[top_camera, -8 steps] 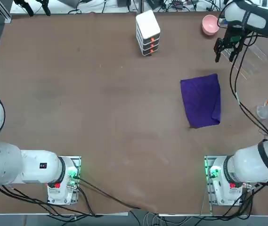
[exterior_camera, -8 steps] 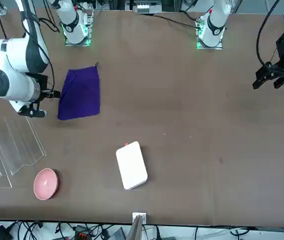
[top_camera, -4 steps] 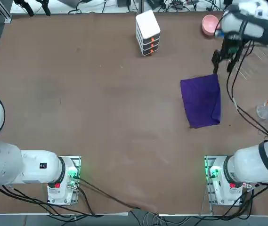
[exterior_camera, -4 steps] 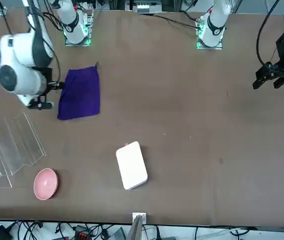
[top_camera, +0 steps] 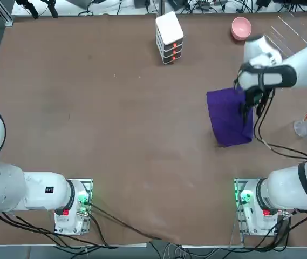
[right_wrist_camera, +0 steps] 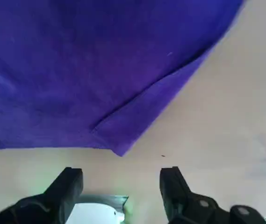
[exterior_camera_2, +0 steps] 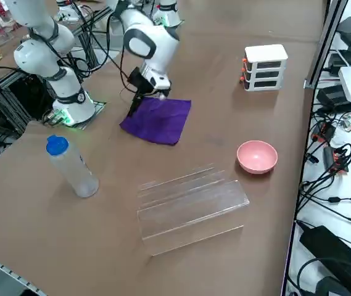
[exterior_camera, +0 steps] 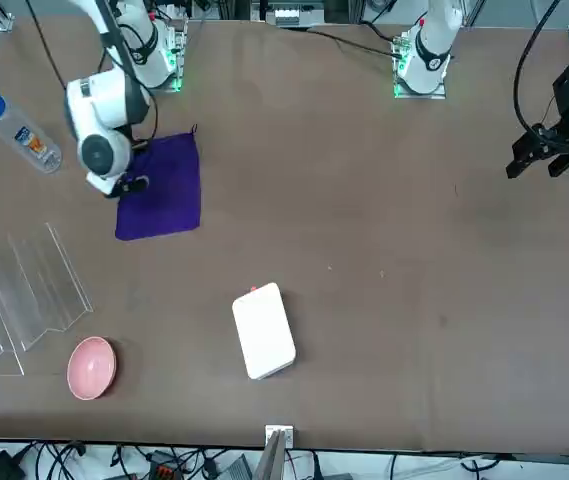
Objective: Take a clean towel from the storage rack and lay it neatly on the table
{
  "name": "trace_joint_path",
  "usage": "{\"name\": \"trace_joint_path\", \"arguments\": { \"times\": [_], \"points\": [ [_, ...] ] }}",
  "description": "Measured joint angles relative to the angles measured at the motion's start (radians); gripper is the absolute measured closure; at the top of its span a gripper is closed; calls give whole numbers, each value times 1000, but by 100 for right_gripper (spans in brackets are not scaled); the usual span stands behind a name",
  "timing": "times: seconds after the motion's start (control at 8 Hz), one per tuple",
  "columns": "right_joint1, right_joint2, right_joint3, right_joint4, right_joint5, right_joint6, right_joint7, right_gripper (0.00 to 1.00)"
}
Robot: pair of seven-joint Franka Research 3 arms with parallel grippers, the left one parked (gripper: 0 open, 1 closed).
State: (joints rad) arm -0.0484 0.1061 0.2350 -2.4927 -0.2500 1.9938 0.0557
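Observation:
The dark purple towel (top_camera: 227, 116) lies flat on the brown table (top_camera: 115, 108), with one edge folded over (right_wrist_camera: 137, 107). It also shows in the front view (exterior_camera: 162, 185) and the side view (exterior_camera_2: 158, 119). My right gripper (top_camera: 250, 105) hangs low over the towel's edge on my right side (exterior_camera: 129, 184) (exterior_camera_2: 134, 103). In the wrist view the gripper (right_wrist_camera: 121, 181) is open, its fingers apart with nothing between them. The clear storage rack (exterior_camera: 24, 295) (exterior_camera_2: 190, 203) stands apart from it at the far right (top_camera: 292, 32) and holds no cloth.
A pink bowl (top_camera: 241, 27) (exterior_camera_2: 257, 156) sits next to the rack. A white stacked box with orange marks (top_camera: 169, 36) (exterior_camera: 264, 330) stands at the far middle. A blue-capped bottle (exterior_camera: 19, 130) (exterior_camera_2: 70, 166) lies near the right edge.
The right arm swung from beside the rack back toward the robot and lowered over the towel's right edge. The gripper stayed open. The towel has not moved.

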Motion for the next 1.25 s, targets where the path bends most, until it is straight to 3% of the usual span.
{"name": "trace_joint_path", "arguments": {
  "times": [0.12, 0.38, 0.5, 0.88, 1.25],
  "points": [
    [-2, 18, 7, -43, -29, 49, 0, 2],
    [-4, 61, 29, -54, -119, 94, 5, 15],
    [-5, 73, 38, -54, -144, 102, 17, 41],
    [-8, 88, 106, -54, -149, 115, 59, 49],
    [-13, 109, 109, -54, -180, 118, 61, 54]
  ]
}}
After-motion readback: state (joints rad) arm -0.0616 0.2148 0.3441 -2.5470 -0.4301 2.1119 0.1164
